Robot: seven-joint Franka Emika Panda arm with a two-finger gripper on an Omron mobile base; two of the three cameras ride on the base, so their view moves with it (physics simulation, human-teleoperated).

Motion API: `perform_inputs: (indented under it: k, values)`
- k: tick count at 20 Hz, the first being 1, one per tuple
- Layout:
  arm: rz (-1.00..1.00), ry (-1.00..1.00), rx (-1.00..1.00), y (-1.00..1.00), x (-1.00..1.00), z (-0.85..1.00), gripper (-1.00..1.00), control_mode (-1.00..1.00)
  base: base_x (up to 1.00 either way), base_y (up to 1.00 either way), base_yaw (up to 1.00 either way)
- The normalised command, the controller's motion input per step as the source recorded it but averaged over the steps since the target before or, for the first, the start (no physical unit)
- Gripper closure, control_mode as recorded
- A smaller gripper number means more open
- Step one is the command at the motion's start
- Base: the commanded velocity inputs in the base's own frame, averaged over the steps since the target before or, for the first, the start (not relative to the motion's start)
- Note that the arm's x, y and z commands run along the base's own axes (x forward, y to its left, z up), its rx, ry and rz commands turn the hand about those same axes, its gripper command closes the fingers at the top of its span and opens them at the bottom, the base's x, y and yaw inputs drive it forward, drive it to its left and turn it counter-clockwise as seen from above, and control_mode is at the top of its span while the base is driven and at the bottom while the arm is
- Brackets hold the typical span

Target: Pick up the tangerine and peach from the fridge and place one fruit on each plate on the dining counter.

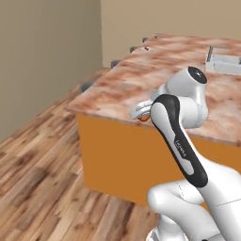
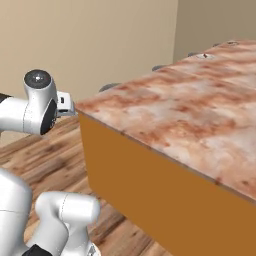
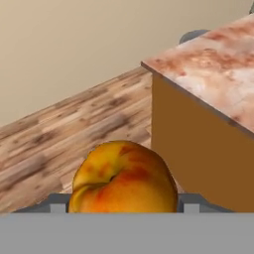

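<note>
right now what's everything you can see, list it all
peach: one, red-orange with yellow patches, held in the gripper, short of the counter's corner
dining counter: one, pink-brown marbled top on an orange base, ahead and to the right of the arm
stools: several grey seats, only their tops showing along the counter's far edge
open box or tray: one, pale grey, standing on the counter top off to the right
floor: brown wood planks
walls: beige
arm: one, white with dark joints, raised beside the counter's near corner
gripper: one, closed on the peach
</note>
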Motion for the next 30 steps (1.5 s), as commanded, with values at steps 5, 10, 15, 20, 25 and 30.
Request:
perform_inputs:
  k: [5,10,15,20,25,30]
  values:
    - [0.00,0.00,0.00,0.00,0.00,0.00,1.00,1.00,0.73,0.72,0.00]
    - [0.00,0.00,0.00,0.00,0.00,0.00,1.00,1.00,0.66,0.77,0.00]
    - [0.00,0.00,0.00,0.00,0.00,0.00,1.00,1.00,0.67,0.72,-0.06]
    - [0.00,0.00,0.00,0.00,0.00,0.00,1.00,1.00,0.68,0.69,-0.08]
    - [0.00,0.00,0.00,0.00,0.00,0.00,1.00,1.00,0.68,0.66,-0.11]
    - [0.00,0.00,0.00,0.00,0.00,0.00,1.00,1.00,0.69,0.61,-0.16]
